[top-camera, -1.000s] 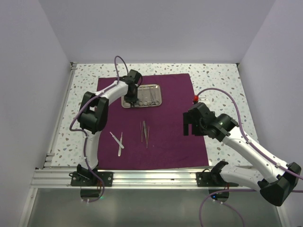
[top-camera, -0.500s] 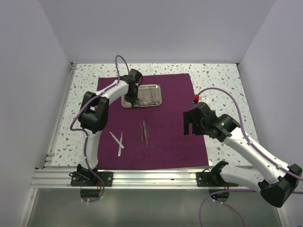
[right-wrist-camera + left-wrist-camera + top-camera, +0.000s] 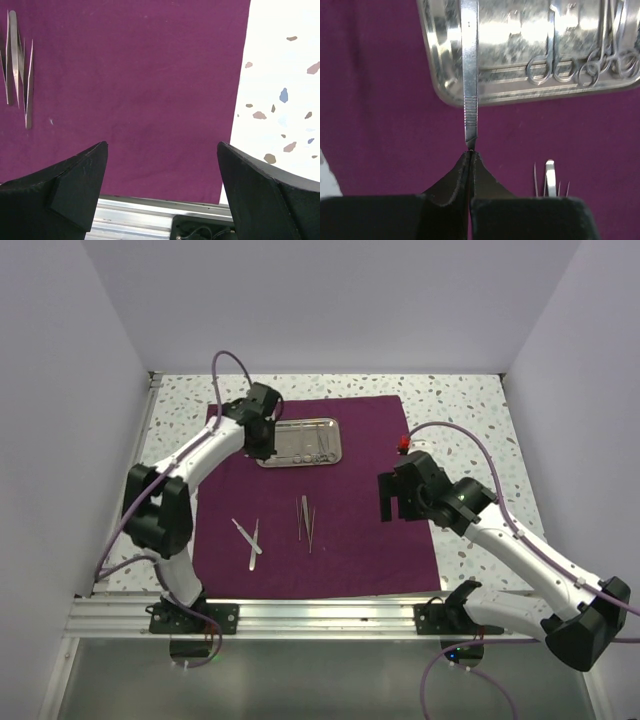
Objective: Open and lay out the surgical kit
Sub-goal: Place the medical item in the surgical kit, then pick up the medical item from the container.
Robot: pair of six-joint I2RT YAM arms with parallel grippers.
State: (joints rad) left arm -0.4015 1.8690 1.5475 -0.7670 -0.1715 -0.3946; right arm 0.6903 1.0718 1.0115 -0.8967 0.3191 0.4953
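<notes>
One tray [image 3: 495, 93], one purple cloth [image 3: 360, 530], left gripper [image 3: 470, 156] pinching one tool [image 3: 469, 60]

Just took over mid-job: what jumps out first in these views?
The maroon cloth lies spread open on the speckled table, the steel tray with ring-handled forceps near its far edge. The left gripper, jaws shut, pinches the end of a slim flat steel handle reaching over the tray's left side. The right gripper hovers open over the cloth's right edge.
</notes>
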